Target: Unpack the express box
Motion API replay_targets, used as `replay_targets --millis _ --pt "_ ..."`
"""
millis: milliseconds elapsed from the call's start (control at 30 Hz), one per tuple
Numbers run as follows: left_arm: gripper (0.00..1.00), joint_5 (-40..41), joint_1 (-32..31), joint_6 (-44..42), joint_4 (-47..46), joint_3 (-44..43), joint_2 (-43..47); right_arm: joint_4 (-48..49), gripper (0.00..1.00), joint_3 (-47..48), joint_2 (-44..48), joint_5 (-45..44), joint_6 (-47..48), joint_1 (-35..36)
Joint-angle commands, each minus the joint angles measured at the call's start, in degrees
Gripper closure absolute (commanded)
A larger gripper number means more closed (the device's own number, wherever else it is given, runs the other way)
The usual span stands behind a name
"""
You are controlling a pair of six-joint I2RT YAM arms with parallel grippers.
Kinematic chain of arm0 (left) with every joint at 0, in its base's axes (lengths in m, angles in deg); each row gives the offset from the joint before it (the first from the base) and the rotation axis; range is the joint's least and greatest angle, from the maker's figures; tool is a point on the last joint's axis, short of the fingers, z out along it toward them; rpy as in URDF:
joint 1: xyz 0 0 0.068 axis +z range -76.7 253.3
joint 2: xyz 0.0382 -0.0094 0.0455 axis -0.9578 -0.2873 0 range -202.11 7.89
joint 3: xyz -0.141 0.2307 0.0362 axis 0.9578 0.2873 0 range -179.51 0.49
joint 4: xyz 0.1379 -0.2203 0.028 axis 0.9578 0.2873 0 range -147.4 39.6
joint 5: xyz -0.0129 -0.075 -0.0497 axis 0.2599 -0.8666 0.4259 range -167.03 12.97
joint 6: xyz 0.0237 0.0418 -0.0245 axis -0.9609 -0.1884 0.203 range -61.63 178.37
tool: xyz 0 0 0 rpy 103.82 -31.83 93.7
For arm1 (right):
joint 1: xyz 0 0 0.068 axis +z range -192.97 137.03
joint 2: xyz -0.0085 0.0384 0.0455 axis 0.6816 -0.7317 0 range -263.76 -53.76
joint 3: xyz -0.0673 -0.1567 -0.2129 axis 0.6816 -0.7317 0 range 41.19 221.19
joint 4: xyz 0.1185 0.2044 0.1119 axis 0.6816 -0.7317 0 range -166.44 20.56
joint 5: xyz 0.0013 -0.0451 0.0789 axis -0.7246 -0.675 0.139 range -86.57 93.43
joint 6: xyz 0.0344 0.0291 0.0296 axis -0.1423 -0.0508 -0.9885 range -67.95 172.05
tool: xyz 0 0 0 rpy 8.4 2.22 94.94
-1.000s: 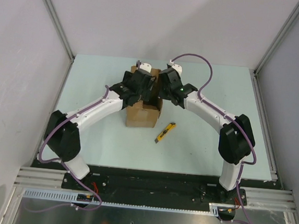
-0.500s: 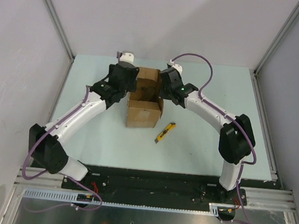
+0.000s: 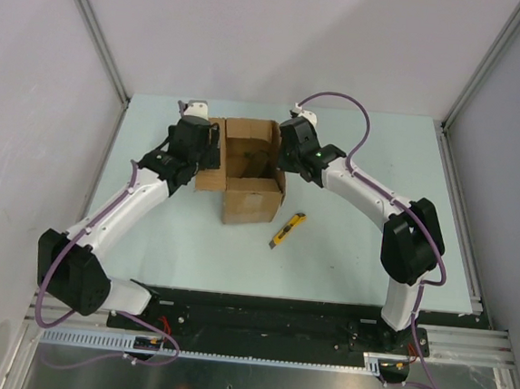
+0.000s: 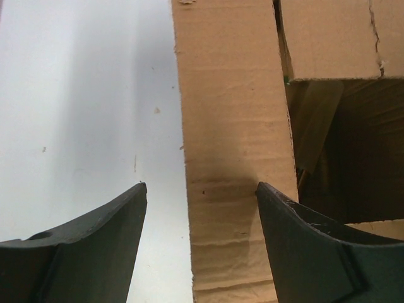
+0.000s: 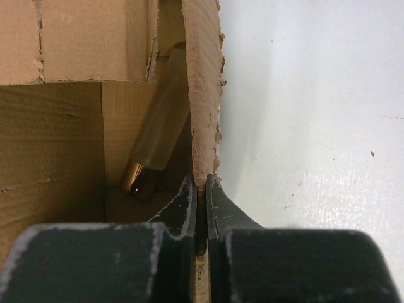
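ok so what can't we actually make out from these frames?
- What's in the box: in the top view the inside is in shadow. The right wrist view shows only part of a pale tube, its far end behind cardboard.
- Whether the knife has its blade out: too small in the top view.
- Whether the left end effector touches the flap: unclear in the left wrist view, and the wrist covers it in the top view.

The tabletop is pale green and flat. The brown express box sits on it near the middle, with its top flaps open. A yellow knife lies flat just beside the box, by its near right corner.
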Motion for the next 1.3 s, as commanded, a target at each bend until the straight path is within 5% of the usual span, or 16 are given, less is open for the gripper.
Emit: replay_targets --millis 0,533,900,1267 --pt "0.25 -6.8 1.7 2.5 0.2 1.4 -0.6 1.7 1.0 -0.4 2.5 4.0 -0.3 0.0" --pt "0.37 -15.1 2.0 4.6 -0.2 -4.8 -11.0 3.2 1.0 -0.1 1.4 7.9 0.0 0.3" --pt "0.31 -9.5 2.3 5.4 -1.5 -5.4 -1.5 1.1 1.0 2.0 1.4 2.8 0.5 1.2" --pt "0.31 -14.1 -1.4 9.1 -2.5 -3.2 3.1 -2.4 1.0 5.4 0.3 -2.8 -0.5 3.1"
